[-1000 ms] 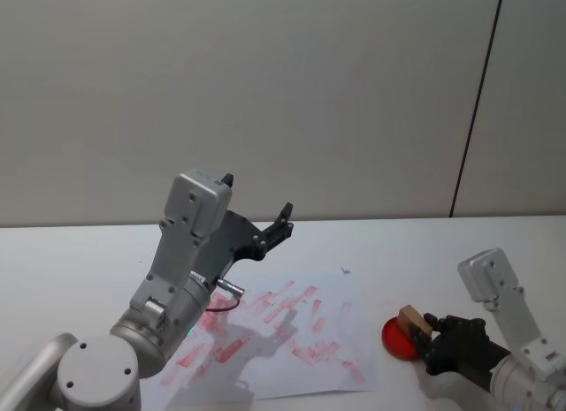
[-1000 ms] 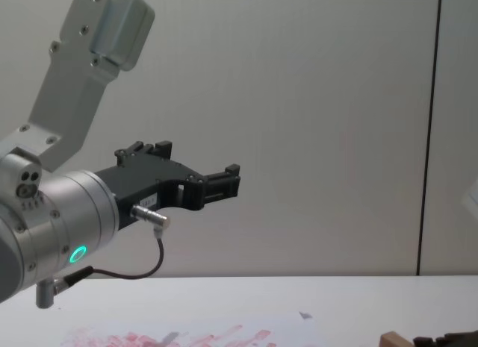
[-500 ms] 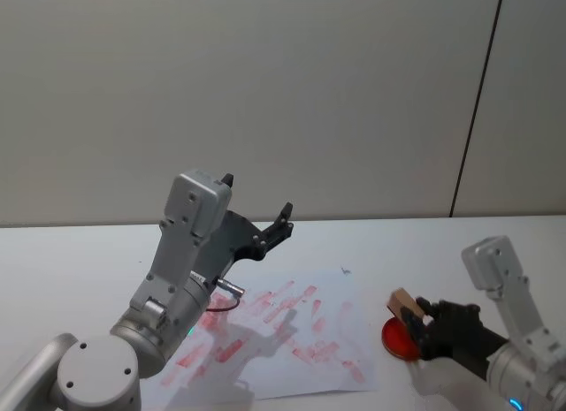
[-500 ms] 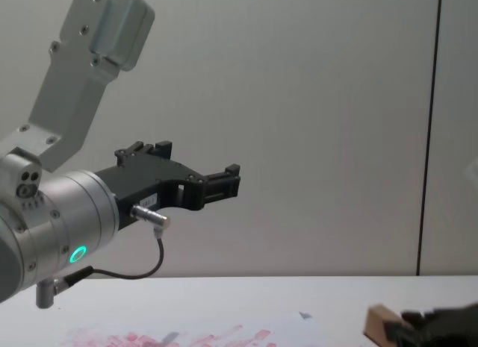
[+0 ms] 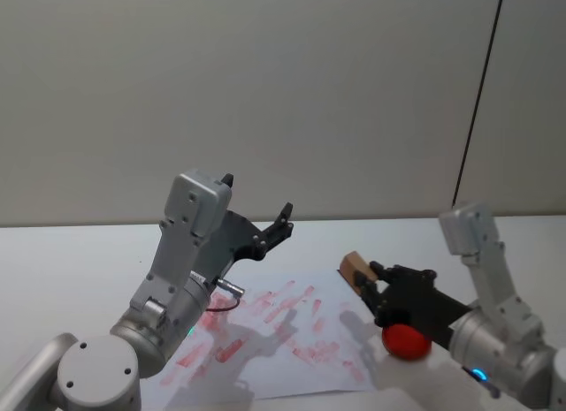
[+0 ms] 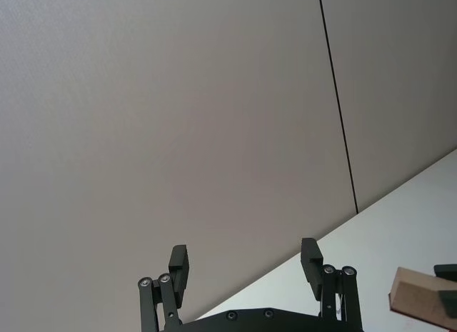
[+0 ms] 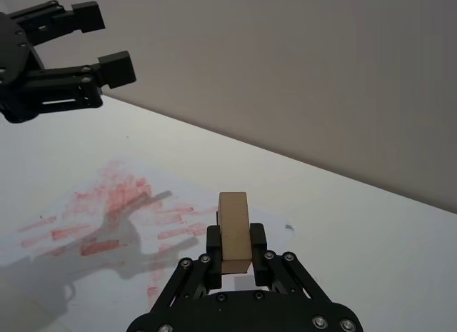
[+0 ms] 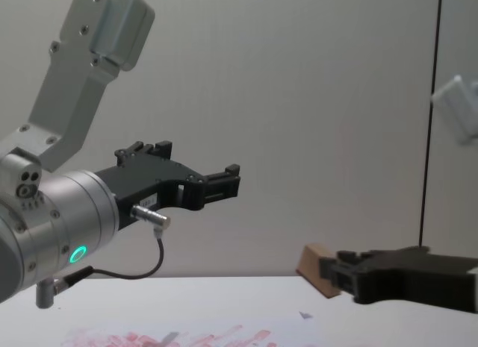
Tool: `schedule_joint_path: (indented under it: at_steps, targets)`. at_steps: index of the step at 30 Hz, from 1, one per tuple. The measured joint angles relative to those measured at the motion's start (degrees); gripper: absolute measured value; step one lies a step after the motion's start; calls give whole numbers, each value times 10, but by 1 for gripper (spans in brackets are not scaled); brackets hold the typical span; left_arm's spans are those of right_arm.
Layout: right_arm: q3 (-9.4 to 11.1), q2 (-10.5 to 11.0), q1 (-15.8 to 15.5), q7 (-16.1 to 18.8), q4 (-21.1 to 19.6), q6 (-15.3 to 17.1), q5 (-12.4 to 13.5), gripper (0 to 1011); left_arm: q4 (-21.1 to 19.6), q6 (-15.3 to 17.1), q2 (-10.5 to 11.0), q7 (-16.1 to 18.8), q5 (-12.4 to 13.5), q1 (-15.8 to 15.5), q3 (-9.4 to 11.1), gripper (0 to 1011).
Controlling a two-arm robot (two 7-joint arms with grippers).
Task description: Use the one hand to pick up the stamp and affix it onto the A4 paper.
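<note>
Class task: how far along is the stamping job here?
Done: the right pincer grips the small tan wooden stamp, lifted. In hand: it hangs by the edge of the red-smeared white paper sheet. To do: pressing it down. Left pincer open, idle, raised.

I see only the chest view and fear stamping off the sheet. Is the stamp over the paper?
Observer: In the head view, the stamp, shut in the right gripper, hangs in the air about at the paper's far right corner.
Operator: Anything on the table near there?
Observer: A red ink pad lies on the table just off the paper's right edge, below that gripper.
Operator: Is the left gripper in the way?
Observer: The left gripper is open and raised over the paper's left part, well apart from the stamp.
</note>
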Motion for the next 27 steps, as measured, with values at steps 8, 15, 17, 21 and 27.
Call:
schedule_joint_path:
  at_steps: [8,15,17,21,27]
  targets:
    - [-14,-19,19,13,23,22,-14,224,0,0,0,0,0,0,0,1001]
    - [-27,-31,32,20,56,46,-48,224,0,0,0,0,0,0,0,1002]
    - [-31,-35,35,21,67,52,-60,224,0,0,0,0,0,0,0,1001]
    - [-39,-40,41,23,86,60,-79,224,0,0,0,0,0,0,0,1002]
    - [-50,-50,49,26,115,68,-107,224,0,0,0,0,0,0,0,1001]
